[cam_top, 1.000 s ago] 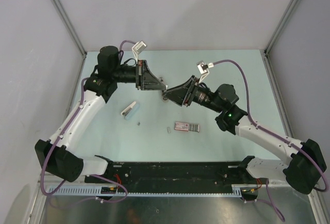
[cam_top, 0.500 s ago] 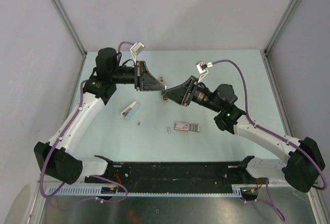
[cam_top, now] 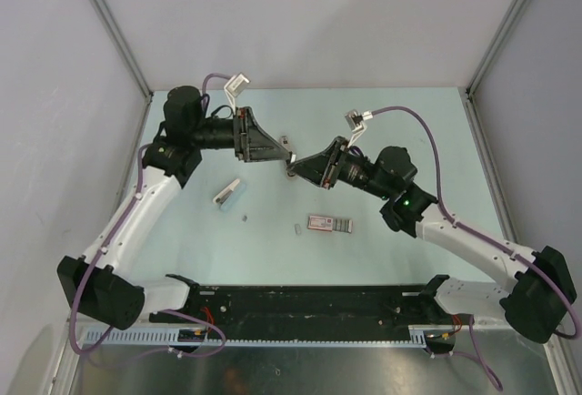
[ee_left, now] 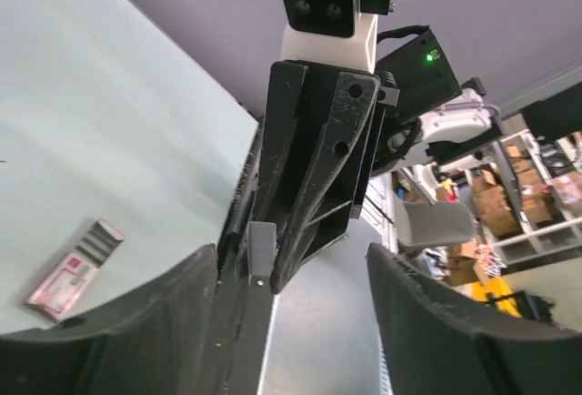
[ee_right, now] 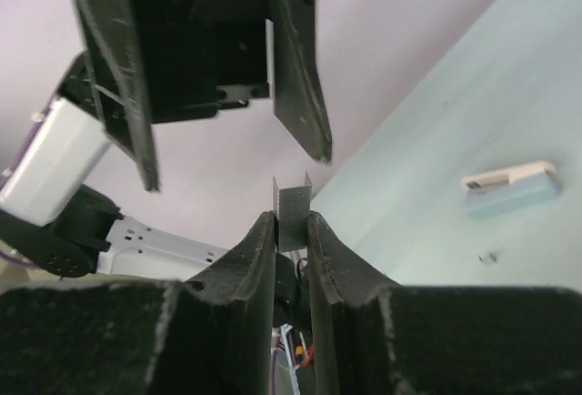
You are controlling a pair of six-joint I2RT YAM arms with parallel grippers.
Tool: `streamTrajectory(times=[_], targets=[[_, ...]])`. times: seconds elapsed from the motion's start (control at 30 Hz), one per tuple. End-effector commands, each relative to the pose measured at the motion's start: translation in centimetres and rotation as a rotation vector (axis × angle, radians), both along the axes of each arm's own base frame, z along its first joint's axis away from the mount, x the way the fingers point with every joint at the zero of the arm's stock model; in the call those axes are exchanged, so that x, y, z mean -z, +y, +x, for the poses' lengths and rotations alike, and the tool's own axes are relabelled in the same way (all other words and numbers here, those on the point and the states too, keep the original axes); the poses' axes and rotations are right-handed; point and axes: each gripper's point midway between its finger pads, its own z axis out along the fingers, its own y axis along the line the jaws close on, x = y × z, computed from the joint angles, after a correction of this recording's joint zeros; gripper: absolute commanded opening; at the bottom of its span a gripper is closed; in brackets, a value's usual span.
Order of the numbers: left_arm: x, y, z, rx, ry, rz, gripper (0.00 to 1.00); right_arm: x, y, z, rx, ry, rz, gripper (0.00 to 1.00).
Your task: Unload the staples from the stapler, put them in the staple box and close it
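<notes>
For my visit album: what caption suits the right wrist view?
Right gripper pinches a small grey metal piece, facing the open left gripper; the stapler lies on the table.

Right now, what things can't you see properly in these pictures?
1. Grey piece pinched by the right gripper: right wrist view, lower end hidden in the grip; staples or a stapler part, cannot tell.
2. Stapler: top and right wrist views, its inside is not shown.
3. Speck near the stapler: top view, too small to name.
4. Pink-and-white box: left wrist view, print too blurred to read.
</notes>
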Motion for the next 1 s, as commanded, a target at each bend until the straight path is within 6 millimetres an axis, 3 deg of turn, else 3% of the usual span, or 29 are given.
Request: streamTrajectory(times=[0.0, 0.17, 0.33, 0.47, 0.7, 0.97], targets=[[-1.4, 1.4, 1.0, -0.088, -0.112, -0.007, 0.75, 1.2, -1.4, 1.0, 0.102, 0.03, -0.151, 0.11], [1.7, 3.0, 3.9, -0.218, -0.172, 0.134, 0.75, 8.3, -4.2, 2.5, 0.265, 0.192, -0.47, 0.08], [7.6, 4.9, 6.2, -0.328, -0.19, 0.348, 0.71, 15.6, -7.2, 2.3, 0.381, 0.366, -0.739, 0.01], [11.9, 6.5, 7.0, -0.369, -0.213, 0.509, 0.71, 20.1, -8.9, 1.6, 0.457, 0.454, -0.918, 0.0], [16.2, 8.0, 7.1, -0.384, -0.253, 0.678, 0.7, 24.4, -10.9, 1.6, 0.576, 0.557, -1.067, 0.0], [18.1, 8.8, 6.7, -0.386, -0.262, 0.749, 0.69, 26.9, -10.7, 1.3, 0.672, 0.638, -1.112, 0.0]])
